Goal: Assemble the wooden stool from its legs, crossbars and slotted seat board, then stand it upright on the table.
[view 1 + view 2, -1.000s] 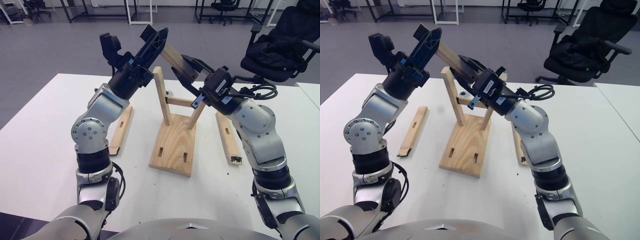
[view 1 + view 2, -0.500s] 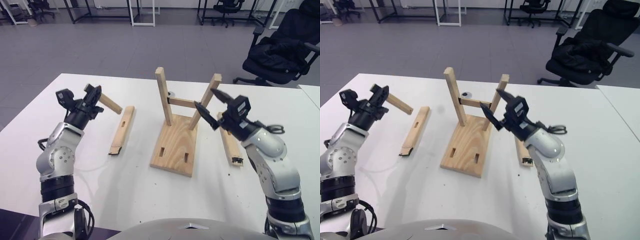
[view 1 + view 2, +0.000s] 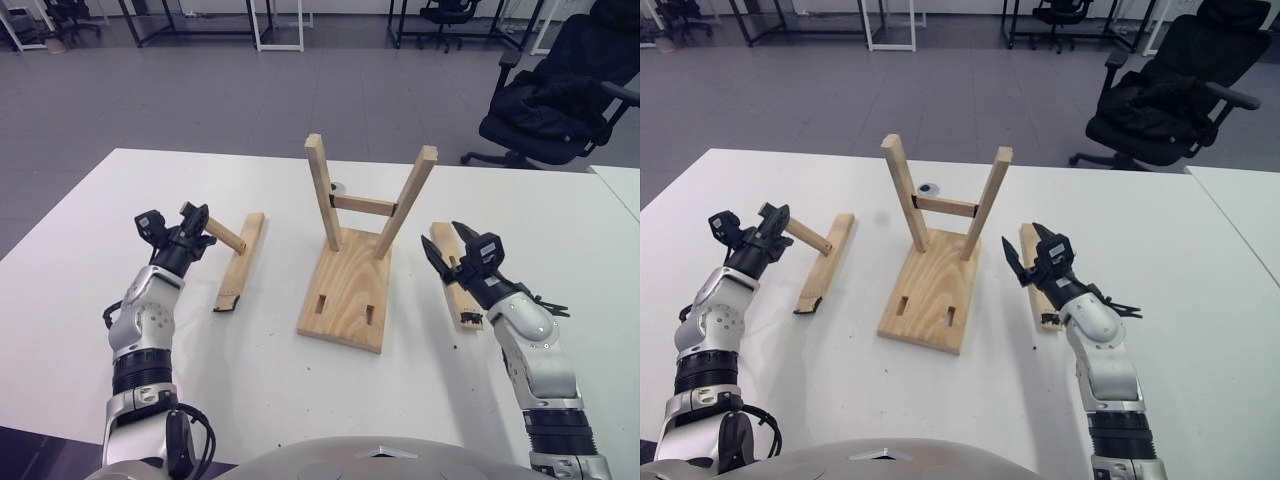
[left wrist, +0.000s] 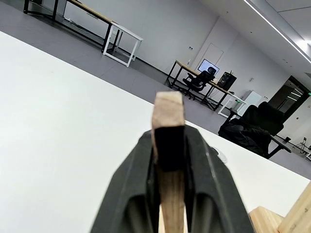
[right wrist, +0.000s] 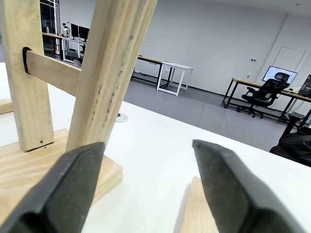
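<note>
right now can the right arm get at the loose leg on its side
Probably yes. The right gripper is open and hangs just above that leg, which lies flat on the table beside the seat board, with nothing between them.

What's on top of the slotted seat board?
Two legs joined by a crossbar stand at the far end of the seat board; two near slots show empty. Leg ends inside the board are hidden.

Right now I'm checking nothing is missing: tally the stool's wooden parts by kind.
Seat board: 1
Legs: 4, 2 standing in the board, 2 lying loose
Crossbars: 2, 1 fitted, 1 in the left tool
Total: 7
</note>
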Available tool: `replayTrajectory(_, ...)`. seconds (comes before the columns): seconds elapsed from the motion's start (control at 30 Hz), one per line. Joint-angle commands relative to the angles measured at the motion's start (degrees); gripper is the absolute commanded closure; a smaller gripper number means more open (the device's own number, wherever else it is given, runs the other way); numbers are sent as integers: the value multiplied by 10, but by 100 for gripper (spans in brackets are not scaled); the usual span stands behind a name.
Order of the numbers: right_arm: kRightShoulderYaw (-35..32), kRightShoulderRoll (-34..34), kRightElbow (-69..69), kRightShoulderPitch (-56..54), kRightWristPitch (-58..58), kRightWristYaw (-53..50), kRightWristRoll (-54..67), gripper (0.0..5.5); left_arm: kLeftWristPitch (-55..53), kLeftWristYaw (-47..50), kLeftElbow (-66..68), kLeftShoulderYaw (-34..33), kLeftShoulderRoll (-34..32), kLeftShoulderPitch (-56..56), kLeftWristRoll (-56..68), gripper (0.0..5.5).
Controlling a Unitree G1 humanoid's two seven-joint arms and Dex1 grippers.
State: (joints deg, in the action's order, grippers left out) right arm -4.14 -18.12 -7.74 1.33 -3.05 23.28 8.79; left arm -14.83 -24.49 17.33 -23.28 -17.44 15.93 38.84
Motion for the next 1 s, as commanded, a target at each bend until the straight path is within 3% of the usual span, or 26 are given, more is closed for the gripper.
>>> replayTrajectory(0.03,8,3,3,8,8,-3,-7,215,-4,4,4,-3,3,6,-8,509)
replayTrajectory(1.0,38,5,10,10,5,1,-11,215,5,30,-39,1,36,-14,-34,509)
